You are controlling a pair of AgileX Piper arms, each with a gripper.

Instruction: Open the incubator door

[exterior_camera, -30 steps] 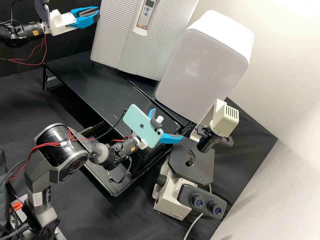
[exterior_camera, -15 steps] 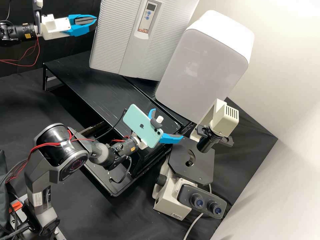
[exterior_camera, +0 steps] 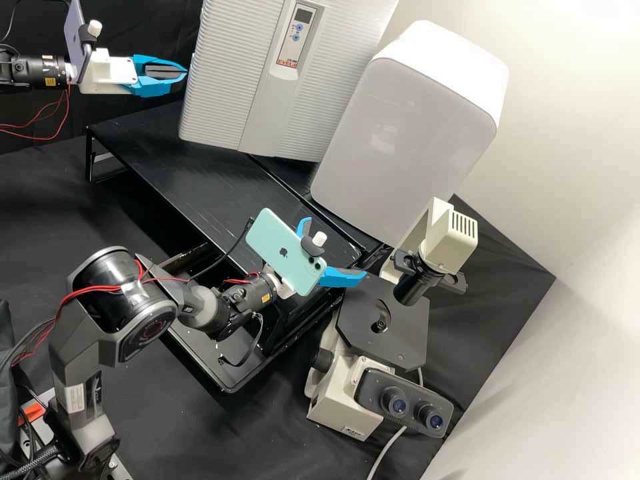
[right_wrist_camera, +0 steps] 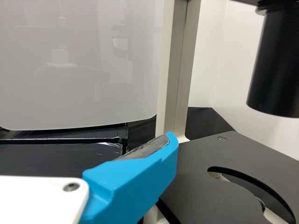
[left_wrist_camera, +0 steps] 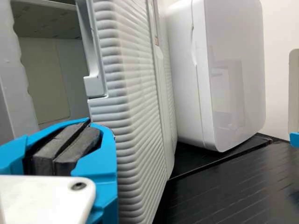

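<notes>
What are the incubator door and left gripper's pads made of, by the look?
The incubator door is probably moulded plastic, satin, by its even ribs and rounded edges; painted metal is possible. The pads on the left gripper look like matte rubber or dense foam: dull, dark grey, roughish faces.

Before you, a low black stand [exterior_camera: 193, 167] holds the incubator [exterior_camera: 223, 93] and a white cabinet [exterior_camera: 400, 153] side by side, while a microscope [exterior_camera: 343, 407] stands near them on your black-draped bench [exterior_camera: 260, 440].
</notes>
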